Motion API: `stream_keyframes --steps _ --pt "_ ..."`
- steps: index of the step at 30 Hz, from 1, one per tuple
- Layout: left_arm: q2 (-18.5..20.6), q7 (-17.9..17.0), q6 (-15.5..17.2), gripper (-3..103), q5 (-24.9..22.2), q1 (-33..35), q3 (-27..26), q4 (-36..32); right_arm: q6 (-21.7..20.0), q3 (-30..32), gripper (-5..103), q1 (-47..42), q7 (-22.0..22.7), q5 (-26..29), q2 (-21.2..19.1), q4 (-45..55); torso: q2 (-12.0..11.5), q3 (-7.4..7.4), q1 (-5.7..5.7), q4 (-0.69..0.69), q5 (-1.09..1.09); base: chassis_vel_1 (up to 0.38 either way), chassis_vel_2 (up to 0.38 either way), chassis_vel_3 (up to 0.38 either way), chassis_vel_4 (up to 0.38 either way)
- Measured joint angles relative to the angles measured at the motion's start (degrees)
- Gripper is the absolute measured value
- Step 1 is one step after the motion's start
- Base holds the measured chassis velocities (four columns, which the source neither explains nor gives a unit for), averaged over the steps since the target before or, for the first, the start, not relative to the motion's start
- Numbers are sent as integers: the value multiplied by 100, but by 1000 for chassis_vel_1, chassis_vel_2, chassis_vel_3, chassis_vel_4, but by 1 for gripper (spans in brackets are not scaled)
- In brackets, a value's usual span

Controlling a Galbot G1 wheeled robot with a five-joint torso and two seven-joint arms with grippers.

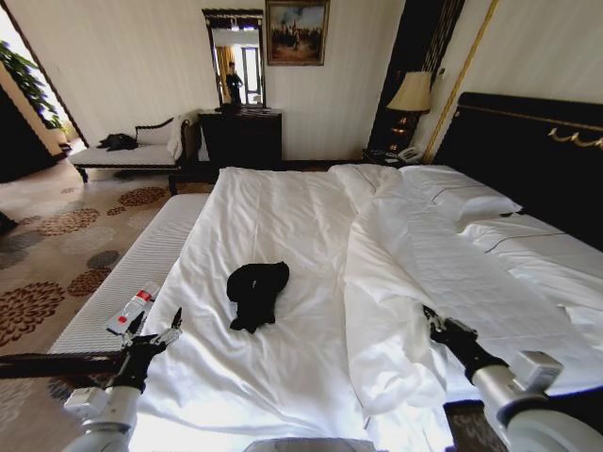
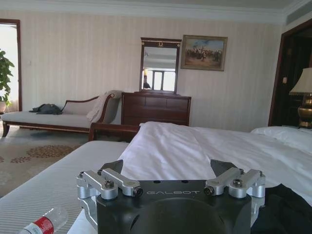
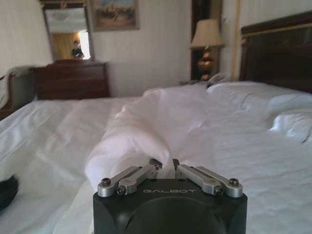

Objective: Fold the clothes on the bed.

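The clothes are one black T-shirt [image 1: 256, 292], lying crumpled in a small heap on the white duvet of the bed [image 1: 283, 217]; its lettering is hidden. A dark edge of the T-shirt [image 3: 7, 191] shows in the right wrist view. My left gripper [image 1: 154, 325] is open and hovers over the bed's left side, short of the T-shirt and to its left. To the T-shirt's right, my right gripper [image 1: 429, 315] is shut on a bunched fold of the white duvet [image 3: 141, 131].
A plastic bottle [image 1: 132, 309] with a red label lies on the striped white bench [image 1: 141, 254] along the bed's left side. Pillows [image 1: 471, 202] and the dark headboard [image 1: 528, 141] are at the right. A dresser [image 1: 240, 137], chaise [image 1: 127, 153] and lamp [image 1: 411, 92] stand far off.
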Motion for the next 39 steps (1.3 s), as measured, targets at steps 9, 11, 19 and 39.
stream_keyframes --steps 9,11,19,39 --pt "-35 -65 118 100 -27 -103 -34 -100 130 746 2 342 -102 -74 955 -897 0 0 0 -1 2 0 0 0 0" --pt "-46 -67 126 100 -6 -86 -26 -129 278 939 2 422 -156 -225 1039 -1232 0 0 0 -1 1 0 0 0 0" --pt "-134 -79 128 100 104 -60 76 -115 477 1365 2 877 -102 -898 1384 -1947 0 0 0 -1 0 0 0 0 0" --pt "-164 -104 138 100 191 63 52 -215 1139 2107 2 1855 -193 -1869 851 -4991 -1 0 0 -2 1 0 0 0 0"
